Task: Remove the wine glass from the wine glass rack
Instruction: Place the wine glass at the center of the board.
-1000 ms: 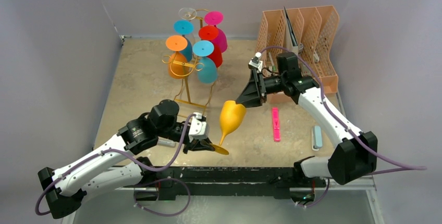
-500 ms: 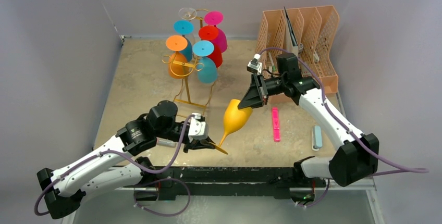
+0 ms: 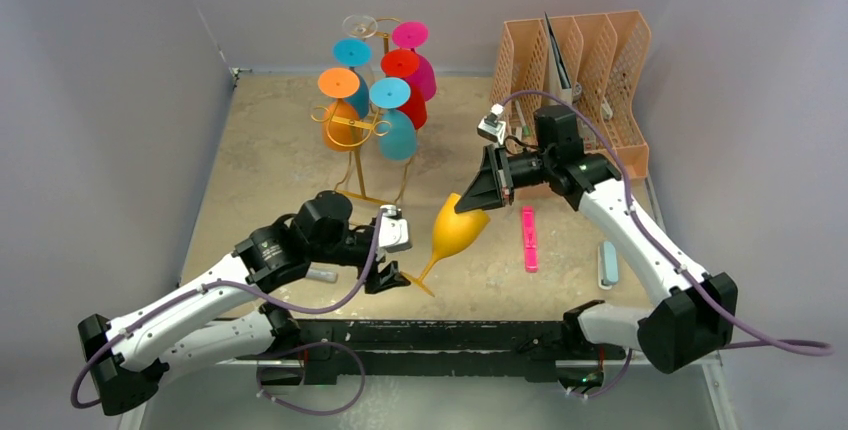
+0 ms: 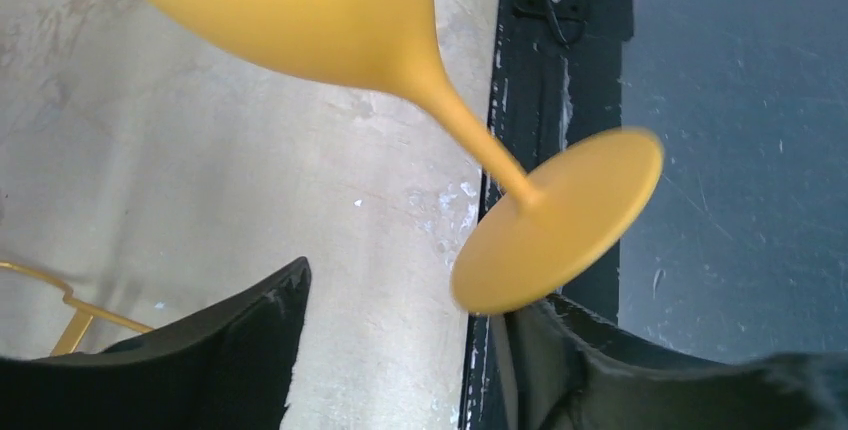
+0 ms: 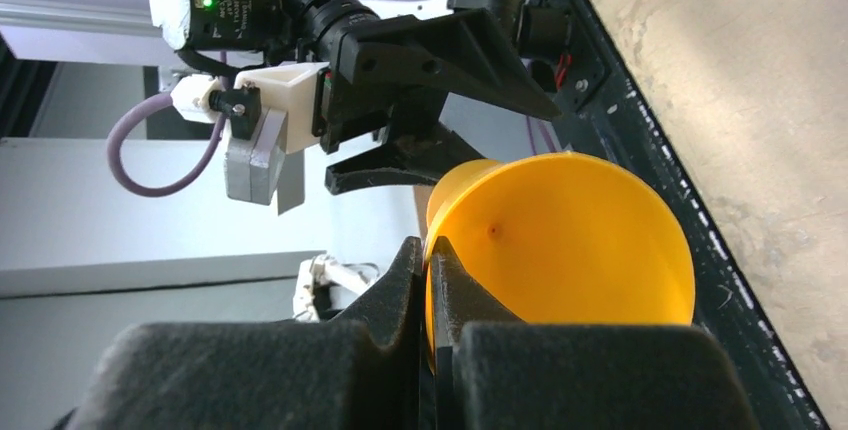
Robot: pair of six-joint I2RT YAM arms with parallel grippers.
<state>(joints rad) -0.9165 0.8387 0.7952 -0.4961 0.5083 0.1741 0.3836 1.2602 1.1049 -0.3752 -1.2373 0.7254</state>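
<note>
A yellow wine glass [image 3: 457,230] hangs tilted over the table's front middle, off the gold wine glass rack [image 3: 370,165]. My right gripper [image 3: 483,200] is shut on its rim, one finger inside the bowl [image 5: 570,240] and one outside, as the right wrist view shows at the gripper [image 5: 428,260]. My left gripper [image 3: 400,268] is open beside the foot [image 3: 421,286]. In the left wrist view the foot [image 4: 560,220] sits just above the right fingertip [image 4: 600,360], with the gripper [image 4: 400,340] holding nothing. Several coloured glasses hang upside down on the rack.
A peach perforated file organiser [image 3: 590,70] stands at the back right. A pink marker-like item [image 3: 528,238] and a grey-blue item [image 3: 607,263] lie on the table right of the glass. The black front rail [image 3: 450,335] runs just below the glass foot.
My left gripper has opened and let go of the glass foot. My right gripper has closed on the rim, and the glass has tipped over a little to the right.
</note>
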